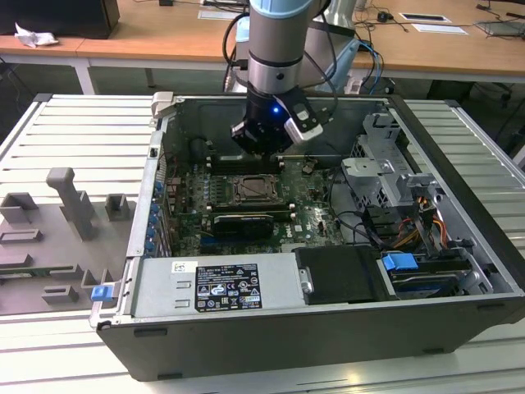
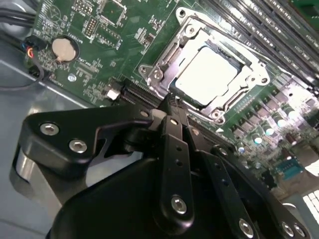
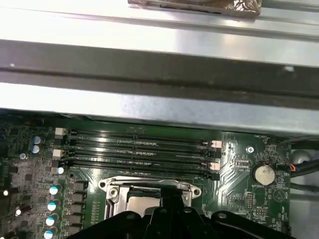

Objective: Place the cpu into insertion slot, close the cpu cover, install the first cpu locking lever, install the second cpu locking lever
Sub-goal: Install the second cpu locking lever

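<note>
Hovering over the socket, chip already seated

My hand point(image 2: 172, 107) hangs just above the far edge of the insertion slot point(image 2: 209, 74), fingers drawn together to a narrow tip and carrying nothing, a shape I judge suits nudging thin metal parts rather than gripping. The cpu point(image 2: 205, 74) lies flat in the slot, its pale top showing through the window of the cpu cover point(image 2: 167, 57), which appears folded down around it. The memory slots point(image 3: 139, 149) run just beside. The open computer case point(image 1: 459, 222) rests on a ribbed grey surface point(image 1: 74, 131), with wooden desks point(image 1: 148, 41) behind.
</note>
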